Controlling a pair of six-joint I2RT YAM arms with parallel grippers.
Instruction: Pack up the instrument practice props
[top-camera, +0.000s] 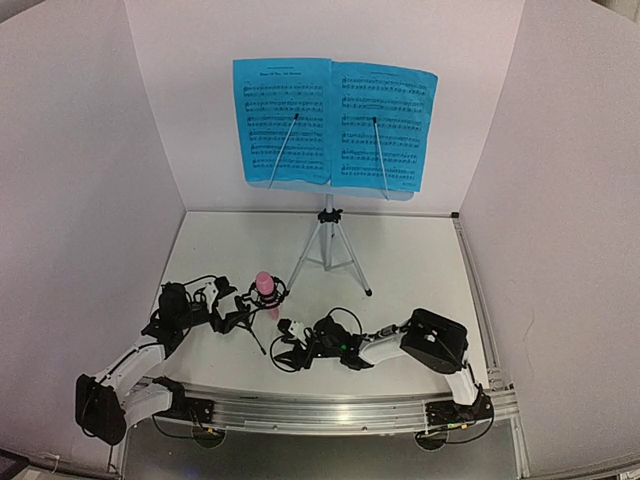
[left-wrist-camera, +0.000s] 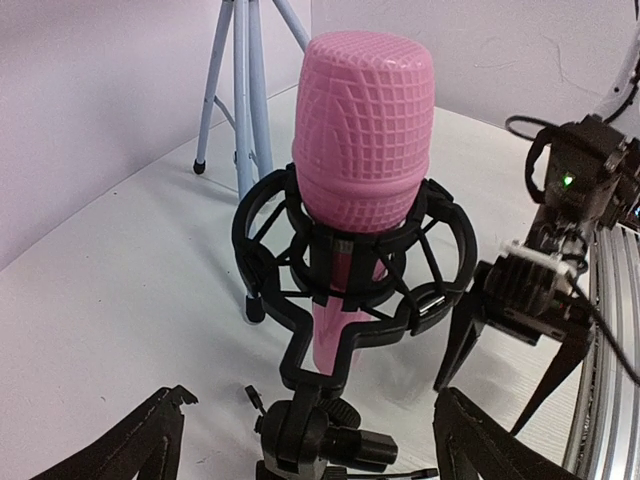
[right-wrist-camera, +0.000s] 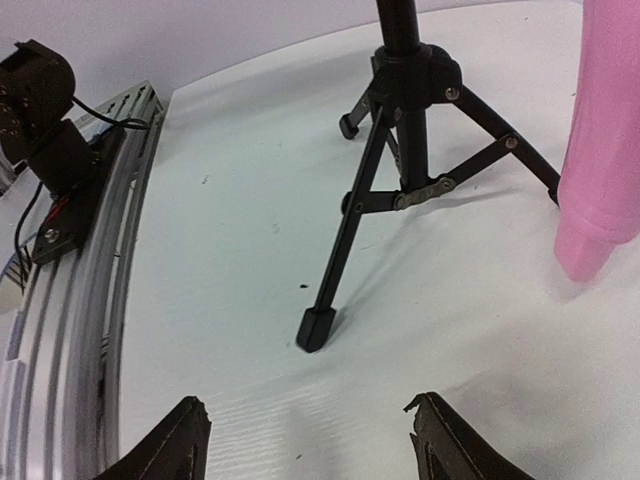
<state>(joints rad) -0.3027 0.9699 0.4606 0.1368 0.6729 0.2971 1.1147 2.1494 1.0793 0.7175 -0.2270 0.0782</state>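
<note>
Well, the pink mic (left-wrist-camera: 365, 130) stands upright in the ring (left-wrist-camera: 248, 240) of the little black mic stand (right-wrist-camera: 412, 75). It is about midway between the near and far edges of the worktop (top-camera: 420, 270), a bit left of the middle. The mic looks like light, hard plastic. Its fat head has a bumpy grid, so fingers should not slip there, but the thin handle under the ring looks smooth. I think the best place to hold it is the head, just above the ring, and then to pull straight up. The mic stand looks light too, with thin legs, so it may tip or come up with the mic if nothing holds it down. The left gripper (left-wrist-camera: 312, 400) is wide open right in front of the mic stand, with one finger out to each side, and it touches nothing. The right gripper (right-wrist-camera: 305, 410) is wide open as well, low over the worktop, facing a leg of the mic stand and holding nothing. The two grippers are near each other and could bump. Behind the mic is the music stand (top-camera: 326, 240) on its silver legs, toward the far edge, and one leg comes close to the mic. Two blue pages (top-camera: 283, 120) sit side by side up on it.
</note>
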